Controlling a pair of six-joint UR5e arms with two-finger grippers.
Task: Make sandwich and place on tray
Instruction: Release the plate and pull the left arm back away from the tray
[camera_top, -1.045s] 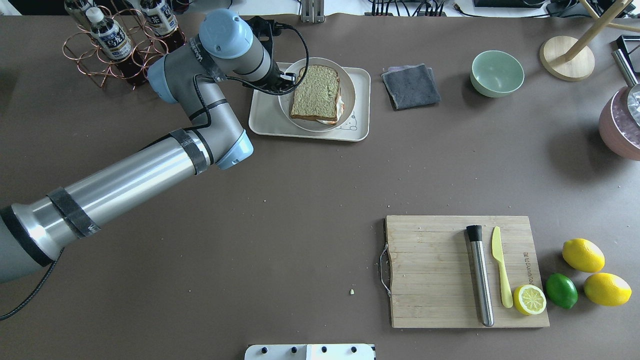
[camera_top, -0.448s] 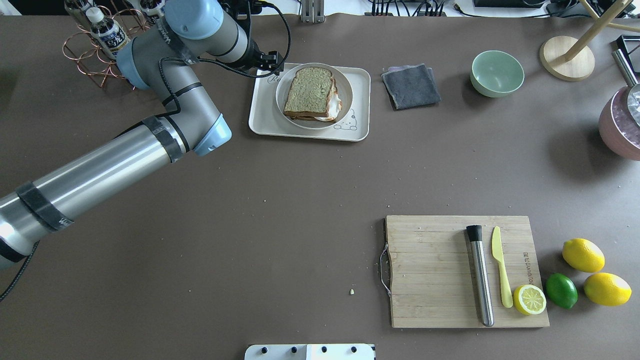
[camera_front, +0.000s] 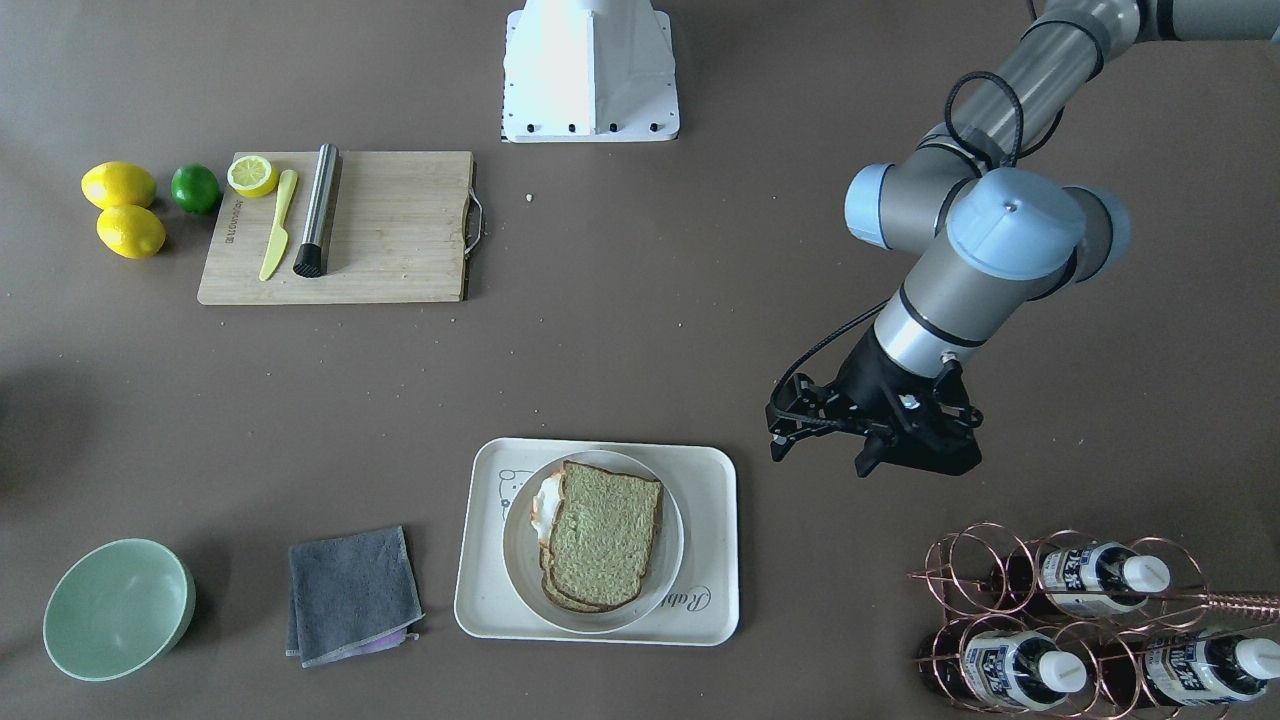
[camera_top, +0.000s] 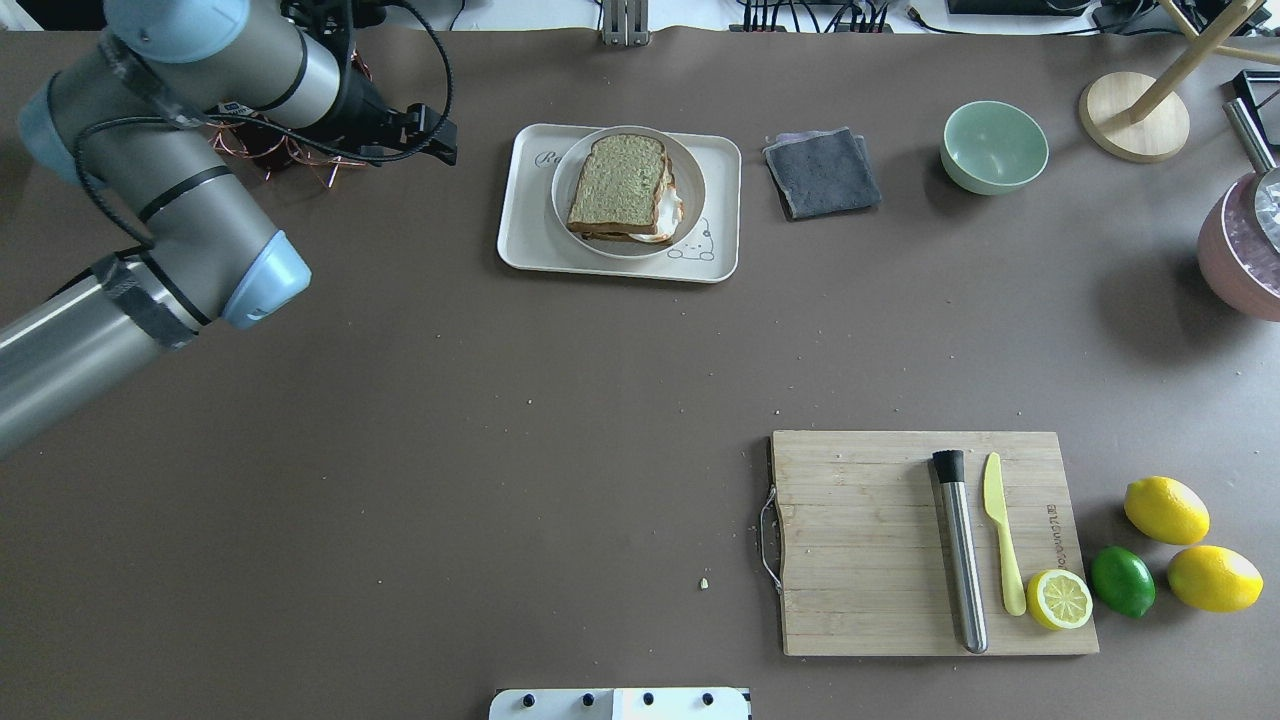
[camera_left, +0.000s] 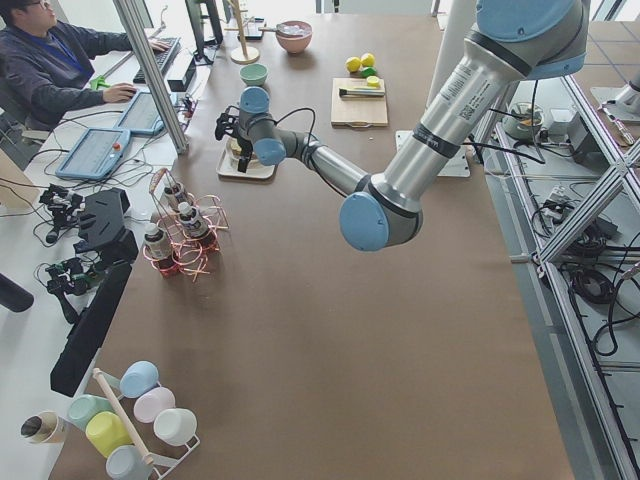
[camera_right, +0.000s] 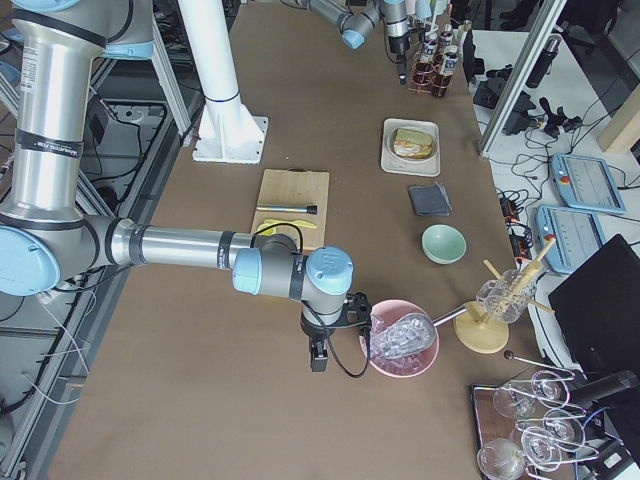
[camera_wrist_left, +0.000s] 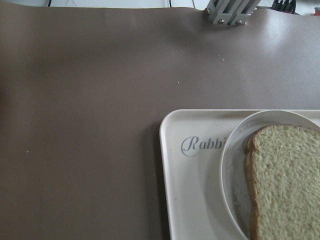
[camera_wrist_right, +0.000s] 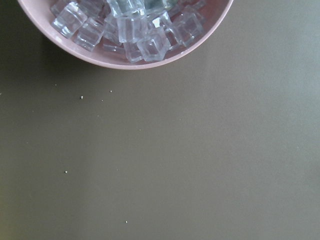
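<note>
The sandwich (camera_top: 618, 185) is two slices of brown-crusted bread with white egg showing at one edge. It lies on a round white plate (camera_top: 690, 215) that stands on the cream tray (camera_top: 525, 240). The sandwich (camera_front: 603, 535) and tray (camera_front: 700, 620) also show in the front view, and the tray's "Rabbit" corner (camera_wrist_left: 190, 200) shows in the left wrist view. My left gripper (camera_top: 450, 142) is open and empty, above the table to the left of the tray; it also shows in the front view (camera_front: 818, 458). My right gripper (camera_right: 318, 355) shows only in the right side view, beside a pink bowl; it is open.
A copper rack of bottles (camera_front: 1050, 620) stands close behind my left gripper. A grey cloth (camera_top: 822, 172) and green bowl (camera_top: 994, 146) lie right of the tray. A wooden board (camera_top: 860, 540) holds a muddler, knife and half lemon. The pink bowl holds ice (camera_wrist_right: 125, 30).
My left gripper let go at the plate's left rim and drew back to the left, away from the tray. The plate with the sandwich now rests still on the tray.
</note>
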